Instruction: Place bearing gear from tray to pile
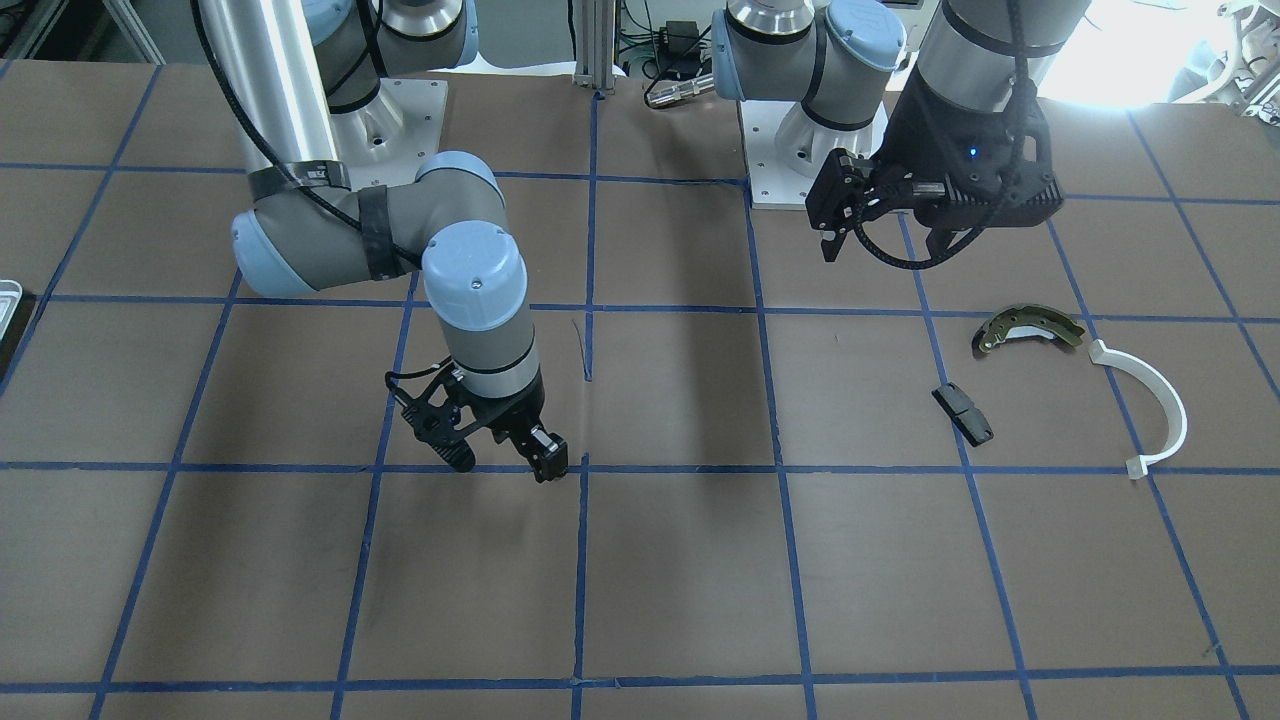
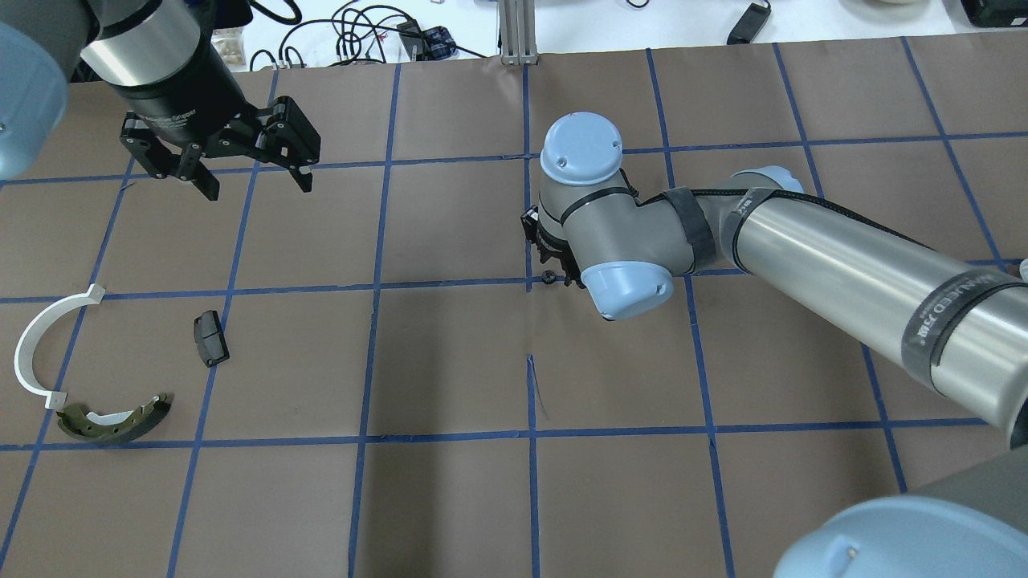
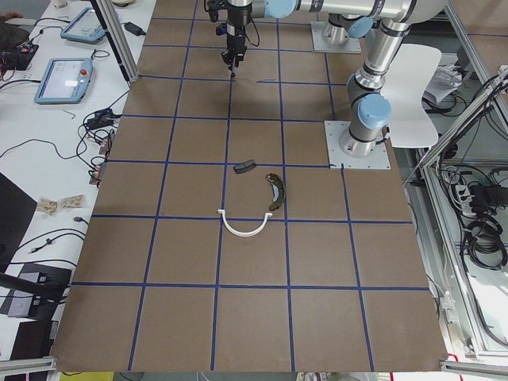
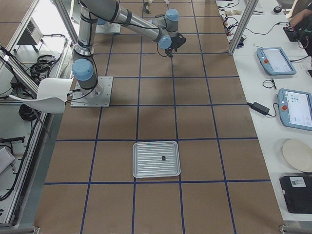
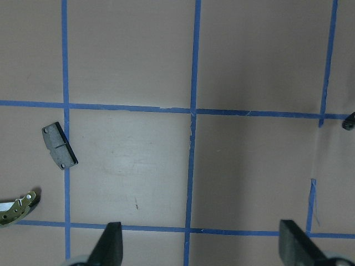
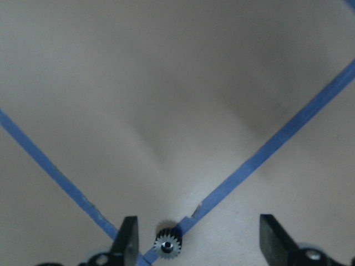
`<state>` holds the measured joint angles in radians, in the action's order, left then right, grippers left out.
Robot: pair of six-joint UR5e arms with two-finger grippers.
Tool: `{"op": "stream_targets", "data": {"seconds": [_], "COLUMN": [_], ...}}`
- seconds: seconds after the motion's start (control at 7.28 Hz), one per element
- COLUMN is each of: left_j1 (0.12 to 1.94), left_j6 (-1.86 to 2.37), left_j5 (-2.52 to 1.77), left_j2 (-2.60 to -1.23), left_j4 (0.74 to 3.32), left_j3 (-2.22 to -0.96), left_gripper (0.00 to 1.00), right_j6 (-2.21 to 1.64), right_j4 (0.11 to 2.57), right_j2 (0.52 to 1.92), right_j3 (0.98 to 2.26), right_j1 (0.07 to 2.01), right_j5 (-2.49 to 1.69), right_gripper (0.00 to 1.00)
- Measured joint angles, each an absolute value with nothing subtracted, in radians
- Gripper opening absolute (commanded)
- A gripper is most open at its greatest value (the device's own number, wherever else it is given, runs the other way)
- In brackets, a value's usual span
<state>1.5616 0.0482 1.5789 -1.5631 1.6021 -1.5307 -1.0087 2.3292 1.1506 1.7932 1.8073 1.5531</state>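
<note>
Roughly halfway, by my read: the gear [image 6: 167, 245] was out of the tray [image 4: 146, 168] and lay flat on the worktop [image 2: 450, 361] at a tape crossing mid-table, well apart from the pile [image 3: 274, 190]. R gripper [image 1: 500, 458] hovered low over it, jaws apart, gripping nothing; the gear sat betw. its fingers, nearer one of them, touching or not I can't tell. L gripper [image 2: 257, 189] hung above the worktop near the pile, also wide open & empty. Pile parts, i.e. shoe [image 2: 112, 421], pad [image 2: 210, 338] and arc [image 2: 36, 345], lay on the robot's L side, no gear among them. Left to do, prob.: L arm reaches across, grips the gear, carries it over & sets it by the pad. One small dark part [image 4: 163, 157] sat in the tray, too small to tell what it was
</note>
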Motion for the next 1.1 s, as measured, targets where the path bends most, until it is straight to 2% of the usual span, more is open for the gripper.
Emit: {"op": "stream_targets", "data": {"seconds": [0.55, 1.1], "left_j1": [1.593, 1.797], "left_j6": [0.117, 0.377], "left_j5": [1.568, 1.546], "left_j2": [-1.591, -1.794], "left_j4": [1.575, 1.356], "left_j3": [-1.524, -1.530], "left_gripper": [1.00, 1.00], "right_j6": [-0.343, 0.373], "right_j4": [2.121, 2.116], "right_j2": [1.273, 1.245], "right_j3": [1.793, 1.748], "right_j1": [1.358, 0.913], "right_j5": [1.581, 1.632], "right_gripper": [1.00, 0.97]}}
